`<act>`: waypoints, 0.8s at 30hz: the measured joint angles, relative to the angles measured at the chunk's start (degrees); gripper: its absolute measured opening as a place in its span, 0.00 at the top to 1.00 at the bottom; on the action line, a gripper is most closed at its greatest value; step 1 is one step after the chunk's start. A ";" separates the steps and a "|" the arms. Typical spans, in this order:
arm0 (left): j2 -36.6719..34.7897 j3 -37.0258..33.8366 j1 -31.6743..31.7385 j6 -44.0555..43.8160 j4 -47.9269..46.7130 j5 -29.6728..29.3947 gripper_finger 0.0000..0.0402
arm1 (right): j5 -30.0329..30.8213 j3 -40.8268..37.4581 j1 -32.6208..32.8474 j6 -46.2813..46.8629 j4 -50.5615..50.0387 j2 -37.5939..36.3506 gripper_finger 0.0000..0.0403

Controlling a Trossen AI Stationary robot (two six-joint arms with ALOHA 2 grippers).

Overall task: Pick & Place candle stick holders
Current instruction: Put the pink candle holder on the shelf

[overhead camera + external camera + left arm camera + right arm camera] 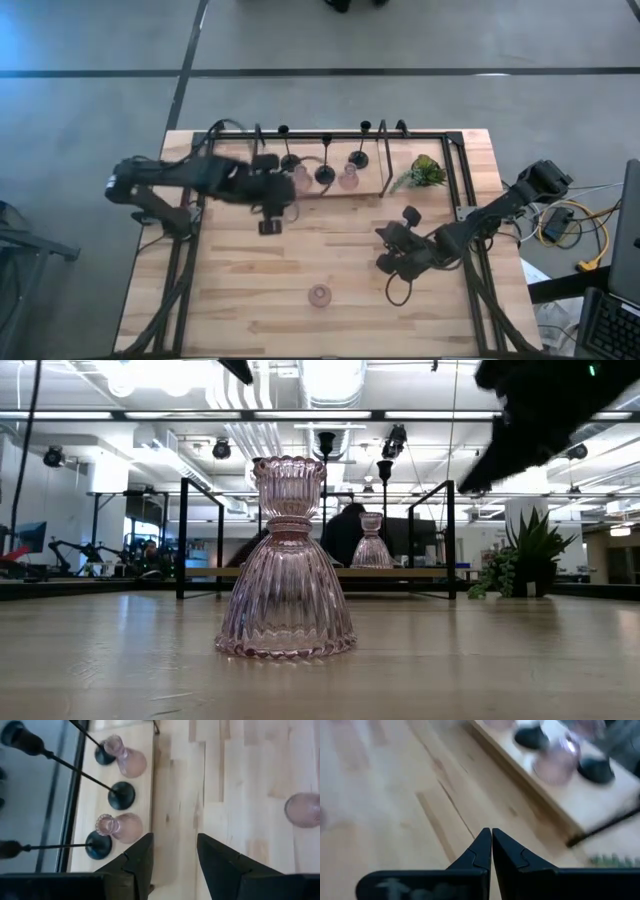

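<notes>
One pinkish glass candle stick holder (319, 295) stands on its wide base on the table near the front edge; it is large in the low view (287, 560). Two more pinkish holders (302, 180) (348, 180) and three black thin-stemmed ones (325, 173) stand on a light wooden board (370, 190) at the far side. My left gripper (270, 222) is open and empty just in front of the board, its fingers (145, 851) beside a pinkish holder (120, 826). My right gripper (491, 834) is shut and empty over the table's right middle (388, 250).
A black metal rack frame (455, 150) runs around the table's far part and sides. A small green plant (428, 172) stands at the board's right end. Bare wood lies between the two grippers and around the lone pinkish holder.
</notes>
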 joint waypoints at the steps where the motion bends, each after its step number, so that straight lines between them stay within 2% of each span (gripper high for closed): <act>1: -1.42 -2.06 -1.63 -1.27 1.46 -1.66 0.62 | -0.08 1.18 -0.02 -2.59 0.60 0.00 0.98; 3: -4.95 -6.91 -4.62 -3.49 5.26 -5.30 0.62 | -1.52 4.20 -0.47 -8.48 2.15 0.00 0.98; 6: -10.44 -15.11 -8.55 -6.98 11.27 -9.57 0.62 | -7.46 9.56 -2.27 -16.51 2.46 0.31 0.98; 11: -19.94 -29.22 -13.29 -11.59 24.07 -13.40 0.62 | -23.83 19.01 -7.21 -27.68 1.64 1.50 0.98; 16: -28.73 -43.26 -16.40 -12.53 36.91 -17.29 0.62 | -36.91 28.66 -12.62 -29.93 -5.72 4.93 0.98; 20: -34.89 -52.78 -17.12 -12.49 44.87 -17.82 0.62 | -40.11 36.80 -14.58 -29.57 -16.15 11.03 0.93; 24: -40.00 -60.86 -17.12 -12.10 52.78 -17.90 0.62 | -41.62 44.67 -14.78 -29.20 -23.22 18.63 0.83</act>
